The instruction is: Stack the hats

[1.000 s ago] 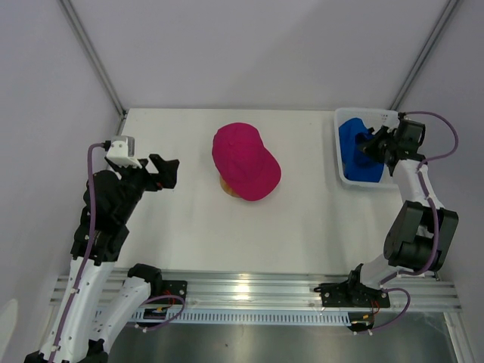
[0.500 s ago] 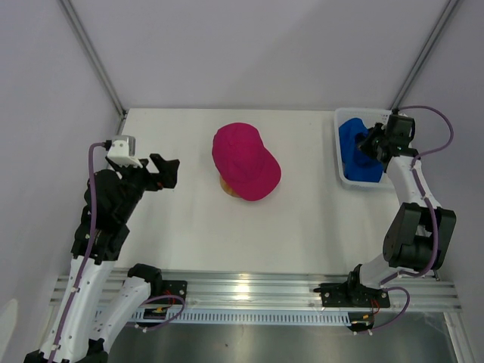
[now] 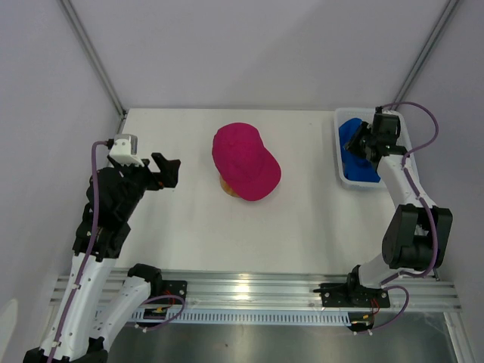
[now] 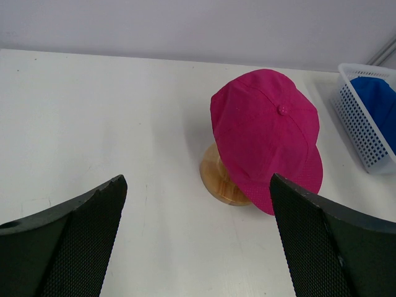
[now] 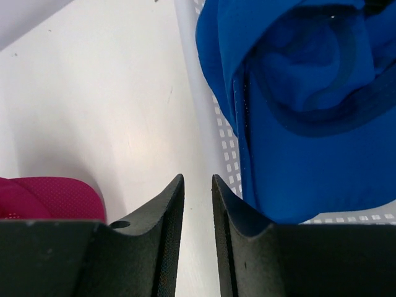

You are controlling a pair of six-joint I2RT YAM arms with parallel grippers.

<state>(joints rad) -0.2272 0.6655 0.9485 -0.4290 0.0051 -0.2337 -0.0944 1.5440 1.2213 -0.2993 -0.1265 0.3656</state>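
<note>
Top external view: the pink hat (image 3: 244, 159) sits on a wooden stand (image 3: 226, 184) in the middle of the desk (image 3: 302, 227). The blue hats (image 3: 352, 155) lie in a white basket (image 3: 338, 144) at the far right, with the right tool (image 3: 363, 144) over them.

Left wrist view: the left tool (image 4: 197, 179) gapes wide, empty.

Right wrist view: the right tool's fingers (image 5: 154, 247) almost meet, gripping nothing, near the basket wall.

Wooden stand (image 4: 218, 180): only a sliver of its base peeks out, the pink cap (image 4: 266, 139) swallows the rest. At the basket (image 3: 338, 155), the right end effector (image 3: 366, 144) covers part of the blue fabric (image 3: 359, 168). One cap or two? Can't tell. The right wrist view crops it at the frame edge.
</note>
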